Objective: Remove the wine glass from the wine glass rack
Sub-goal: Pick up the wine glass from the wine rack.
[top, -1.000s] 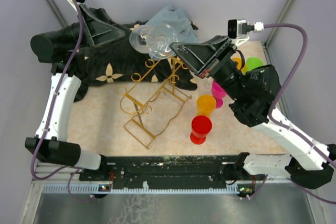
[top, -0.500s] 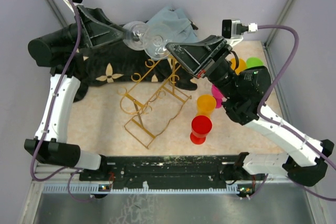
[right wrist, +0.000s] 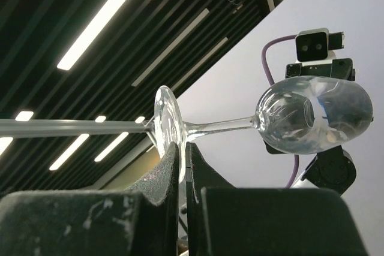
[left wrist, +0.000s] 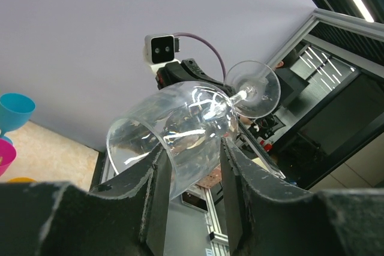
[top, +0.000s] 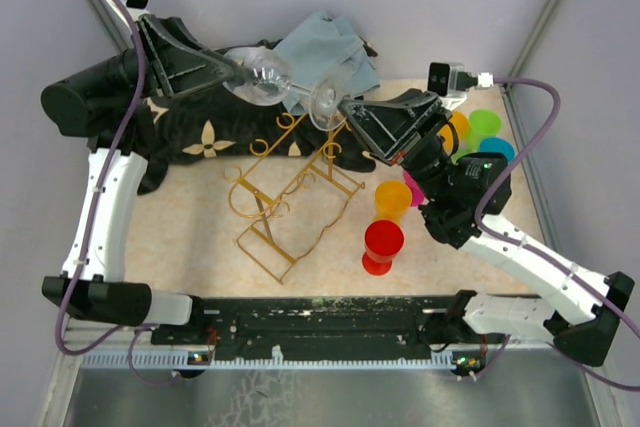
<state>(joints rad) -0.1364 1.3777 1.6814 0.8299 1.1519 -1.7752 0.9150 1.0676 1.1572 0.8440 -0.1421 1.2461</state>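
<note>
I can read no text, label, brand, number or sign in any of my three views. Nothing legible stands on the wine glass [top: 264, 78], the wine glass rack [top: 290, 192] or the coloured cups [top: 383, 242]. Any small print there may be is too small to tell.

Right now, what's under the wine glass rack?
Through the wine glass rack shows bare beige table; its far scrolls lie over the black flowered cloth. What lies beneath the right fingers, at its far corner, is hidden.
</note>
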